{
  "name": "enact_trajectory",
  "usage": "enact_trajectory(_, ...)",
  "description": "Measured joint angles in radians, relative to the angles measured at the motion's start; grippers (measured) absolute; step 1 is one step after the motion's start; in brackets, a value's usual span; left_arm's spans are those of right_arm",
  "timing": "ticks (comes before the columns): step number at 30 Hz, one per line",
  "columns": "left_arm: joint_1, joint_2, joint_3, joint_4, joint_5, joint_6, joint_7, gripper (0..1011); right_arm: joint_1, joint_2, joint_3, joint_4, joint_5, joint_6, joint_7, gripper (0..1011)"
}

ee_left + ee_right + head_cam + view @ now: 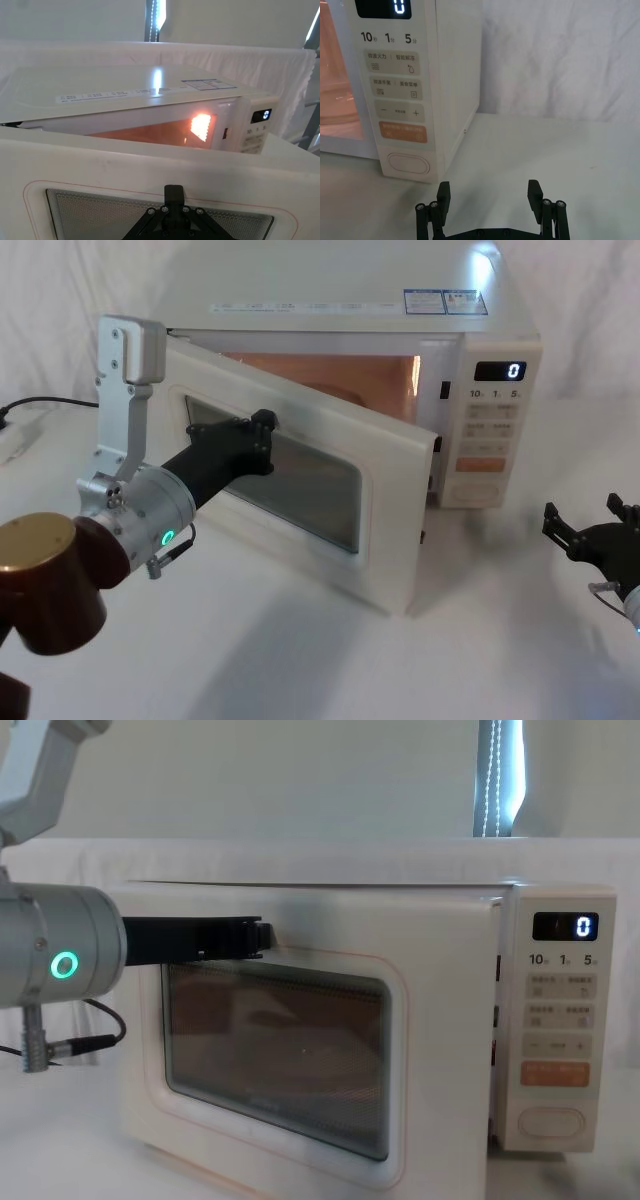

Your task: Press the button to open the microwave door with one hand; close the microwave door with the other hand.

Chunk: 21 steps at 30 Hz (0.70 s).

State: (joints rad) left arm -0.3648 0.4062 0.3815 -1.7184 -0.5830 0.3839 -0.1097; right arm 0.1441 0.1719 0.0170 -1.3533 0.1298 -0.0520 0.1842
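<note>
The microwave door stands ajar, hinged at the left and swung out toward the robot, cavity light glowing behind it, so the opening half looks done. The closing half is in hand. The left claw, at about nine o'clock in the head view, sits against the door's mesh window near its upper left corner; its fingers are pressed together, and it grips nothing and looks set to push. In the left wrist view the claw points straight at the window, the door's top edge a gap clear of the oven. The right claw waits low at four o'clock on the white surface, fingers spread and empty, apart from the button at the foot of the control panel. What's left: swing the door shut until it latches.
</note>
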Motion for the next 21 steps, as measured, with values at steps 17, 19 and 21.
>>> enact_trajectory(17, -0.073, -0.072, 0.024, 0.089, 0.072, -0.004, -0.041, 0, 0.0, 0.0, 0.0, 0.0, 0.0, 0.0, 0.0, 1002)
enact_trajectory(19, -0.08, -0.078, 0.026, 0.098, 0.079, -0.004, -0.042, 0, 0.0, 0.0, 0.0, 0.0, 0.0, 0.0, 0.0, 1002)
enact_trajectory(21, -0.091, -0.088, 0.032, 0.114, 0.094, -0.004, -0.042, 0, 0.0, 0.0, 0.0, 0.0, 0.0, 0.0, 0.0, 1002)
